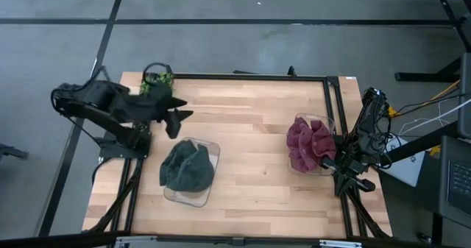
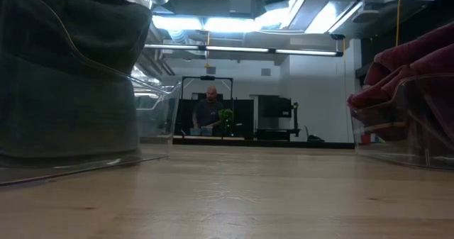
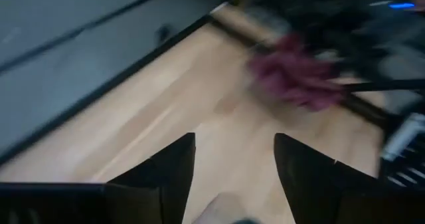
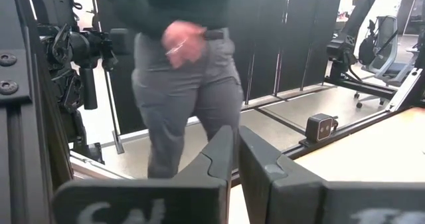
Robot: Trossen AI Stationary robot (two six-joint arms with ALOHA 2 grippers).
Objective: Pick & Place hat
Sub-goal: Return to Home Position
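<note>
Table [image 1: 250,130] from my end: black caps [image 1: 188,167] piled in the left bin [image 1: 213,146], maroon caps [image 1: 309,143] in the right bin [image 1: 327,120]. Left gripper [image 1: 176,119] hovers beside its bin, spread open, empty. Right gripper [image 4: 236,144] is parked, pinched nearly closed, empty, person [image 4: 186,104] beyond.

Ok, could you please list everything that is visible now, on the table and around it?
light wooden table: one, pale wood, under both arms.
left transparent plastic bin: one, clear, table's left half.
black fabric caps: pile, number unclear, black, inside the left bin.
right transparent plastic bin: one, clear, table's right edge.
dark red fabric caps: pile, number unclear, inside the right bin.
green object: one, back left corner, kind unclear.
person: one, grey trousers, beside the table; another far off.
left gripper: open, behind the left bin.
right gripper: shut, at the table's right edge.
</note>
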